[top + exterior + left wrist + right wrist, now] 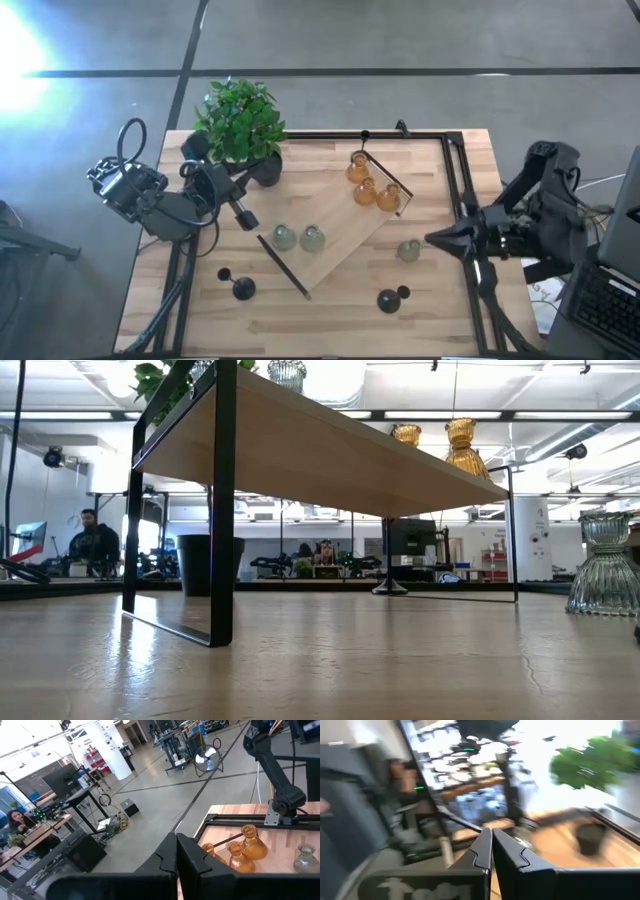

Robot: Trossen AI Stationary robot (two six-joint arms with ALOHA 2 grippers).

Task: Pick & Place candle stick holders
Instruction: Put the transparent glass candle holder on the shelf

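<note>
Resting on a raised wooden shelf (335,235) are three amber holders (366,183) and two pale green holders (298,238). Black holders (390,299) are scattered on the table (330,320). Left claw (247,220) and right claw (432,240) are seen closed, empty.

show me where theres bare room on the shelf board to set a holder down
The raised shelf is bare across its middle, between the three amber holders at its far corner and the two pale green holders near its front edge. The stretch beside the potted plant also looks free. The amber corner is crowded.
</note>
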